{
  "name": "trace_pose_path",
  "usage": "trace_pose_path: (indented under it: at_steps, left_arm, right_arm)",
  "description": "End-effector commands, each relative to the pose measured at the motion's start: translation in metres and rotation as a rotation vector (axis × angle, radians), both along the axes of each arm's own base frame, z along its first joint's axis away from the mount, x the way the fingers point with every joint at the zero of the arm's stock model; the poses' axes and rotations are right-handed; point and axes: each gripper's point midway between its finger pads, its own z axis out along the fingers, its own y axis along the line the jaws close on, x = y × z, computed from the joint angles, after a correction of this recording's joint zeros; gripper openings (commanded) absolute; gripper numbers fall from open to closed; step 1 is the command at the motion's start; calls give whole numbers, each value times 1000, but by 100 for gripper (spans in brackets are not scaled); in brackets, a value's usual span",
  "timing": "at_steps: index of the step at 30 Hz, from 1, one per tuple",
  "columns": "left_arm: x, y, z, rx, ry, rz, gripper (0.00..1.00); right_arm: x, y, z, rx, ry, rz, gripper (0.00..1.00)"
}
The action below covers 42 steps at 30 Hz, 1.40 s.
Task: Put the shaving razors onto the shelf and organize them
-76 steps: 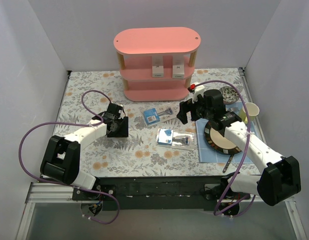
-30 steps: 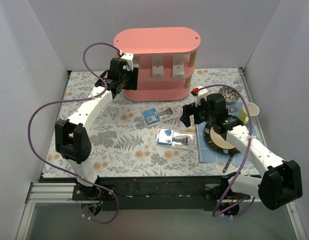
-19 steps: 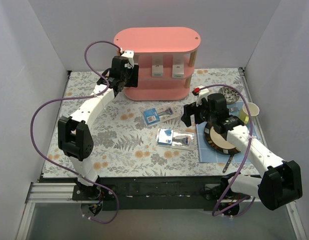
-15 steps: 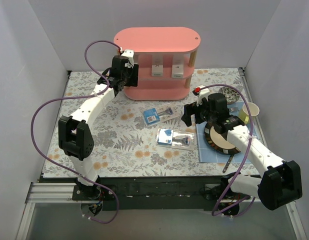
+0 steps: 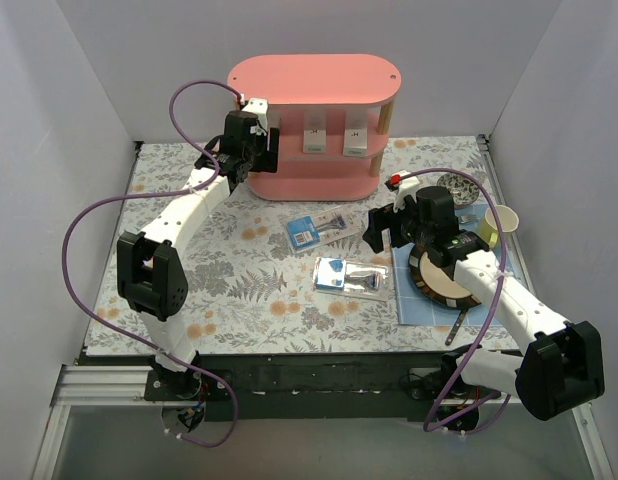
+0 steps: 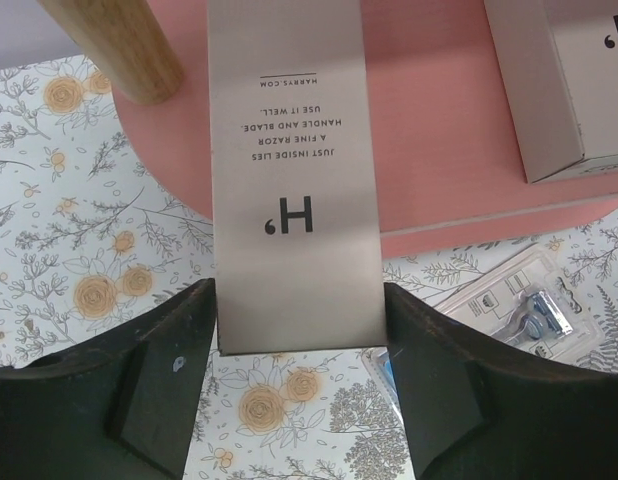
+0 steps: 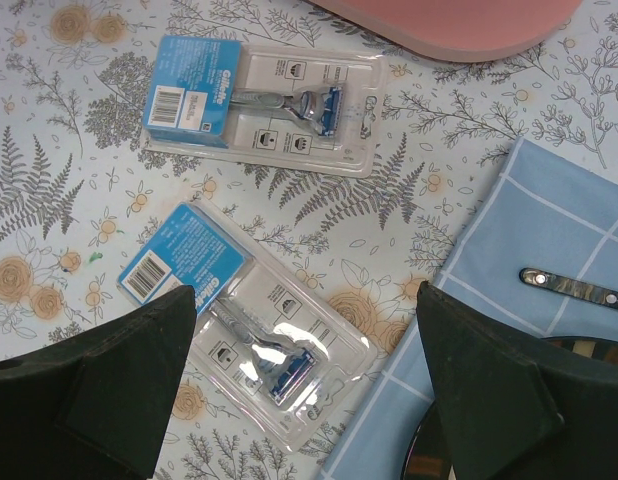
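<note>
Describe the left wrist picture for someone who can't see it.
A long Harry's razor box sits between the two dark fingers of the left hand, reaching over the pink shelf. A wooden post stands upper left, a second Harry's box upper right, and a clear razor pack lies on the flowery tablecloth lower right.

My left wrist view cuts off the top of the white box (image 6: 289, 180) between the fingers of my left end effector (image 6: 297, 310); whether they press it I cannot tell. The neighbouring box (image 6: 579, 80) runs off the right edge.
</note>
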Motion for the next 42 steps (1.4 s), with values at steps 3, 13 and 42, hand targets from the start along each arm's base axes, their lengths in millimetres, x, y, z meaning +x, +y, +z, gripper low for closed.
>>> trace_pose_path:
  at_steps: [3, 13, 42]
  left_arm:
    - [0, 8, 44, -3, -114, 30, 69]
    - [-48, 8, 109, -48, -208, -95, 82]
    - [-51, 11, 19, -5, -118, -244, 0]
  right_arm:
    - [5, 1, 4, 9, -34, 11, 98]
    - [6, -1, 4, -15, -40, 20, 98]
    - [13, -3, 5, -48, -42, 18, 98]
